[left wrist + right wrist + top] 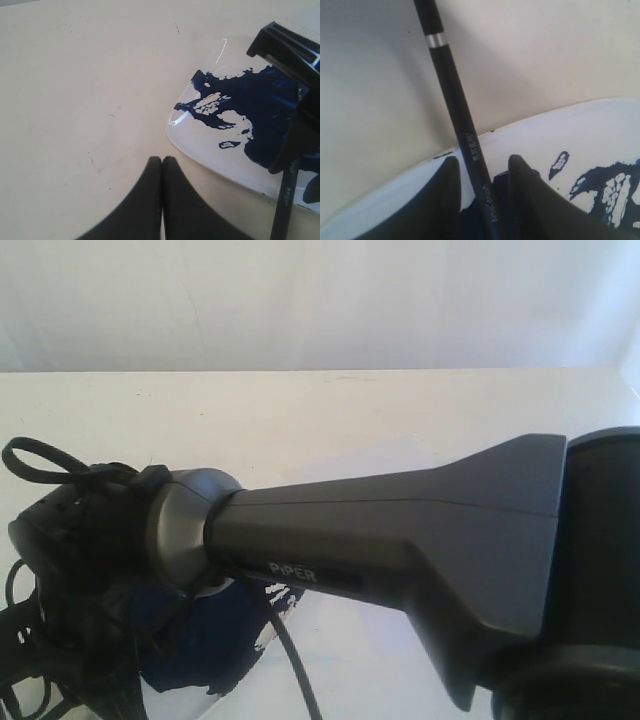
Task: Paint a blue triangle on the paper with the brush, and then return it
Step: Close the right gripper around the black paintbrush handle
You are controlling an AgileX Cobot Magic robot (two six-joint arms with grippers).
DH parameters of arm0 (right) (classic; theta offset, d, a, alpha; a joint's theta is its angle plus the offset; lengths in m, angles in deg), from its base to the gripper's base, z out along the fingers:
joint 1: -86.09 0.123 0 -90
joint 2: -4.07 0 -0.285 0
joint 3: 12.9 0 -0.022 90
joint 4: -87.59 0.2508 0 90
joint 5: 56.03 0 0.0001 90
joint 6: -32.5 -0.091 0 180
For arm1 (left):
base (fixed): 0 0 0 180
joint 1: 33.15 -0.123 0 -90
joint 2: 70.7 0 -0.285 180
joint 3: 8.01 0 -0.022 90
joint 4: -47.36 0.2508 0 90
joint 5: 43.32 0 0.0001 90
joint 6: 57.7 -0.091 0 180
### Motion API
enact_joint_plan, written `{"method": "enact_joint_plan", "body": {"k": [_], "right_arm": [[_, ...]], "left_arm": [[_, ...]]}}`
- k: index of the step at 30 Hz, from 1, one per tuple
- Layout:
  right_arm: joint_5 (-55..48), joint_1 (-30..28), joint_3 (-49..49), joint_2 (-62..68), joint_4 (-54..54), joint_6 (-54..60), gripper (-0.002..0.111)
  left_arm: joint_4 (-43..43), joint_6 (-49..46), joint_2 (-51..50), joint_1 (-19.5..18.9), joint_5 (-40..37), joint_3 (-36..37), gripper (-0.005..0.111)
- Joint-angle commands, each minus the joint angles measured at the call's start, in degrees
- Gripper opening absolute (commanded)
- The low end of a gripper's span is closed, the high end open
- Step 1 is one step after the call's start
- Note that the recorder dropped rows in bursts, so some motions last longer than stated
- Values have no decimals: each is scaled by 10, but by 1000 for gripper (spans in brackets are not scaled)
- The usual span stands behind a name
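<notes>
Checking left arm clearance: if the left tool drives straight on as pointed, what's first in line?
Only bare table, as far as the left wrist view shows. The left tool is shut and aims at cream surface; the paint-smeared plate sits off that line. Depth unclear.

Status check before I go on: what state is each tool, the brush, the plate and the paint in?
Left tool: shut, empty.
Right tool: fingers either side of the brush, gaps showing; grip unclear.
Brush: tilted, handle between the right tool's fingers; bristles not visible.
Plate: flat on the table, smeared.
Paint: dark blue puddle with bare patches.
</notes>
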Motion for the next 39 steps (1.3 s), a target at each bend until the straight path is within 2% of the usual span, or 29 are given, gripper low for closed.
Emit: {"method": "enact_joint_plan", "body": {"k": [1, 5, 39], "right_arm": [[1, -7, -1, 6, -1, 7, 30], [6, -7, -1, 11, 0, 7, 27], [15, -9, -1, 33, -10, 22, 25]], "left_arm": [[-6, 5, 3, 0, 1, 0, 0], [-6, 5, 3, 0, 1, 0, 0], [-6, 5, 3, 0, 1, 0, 0]]}}
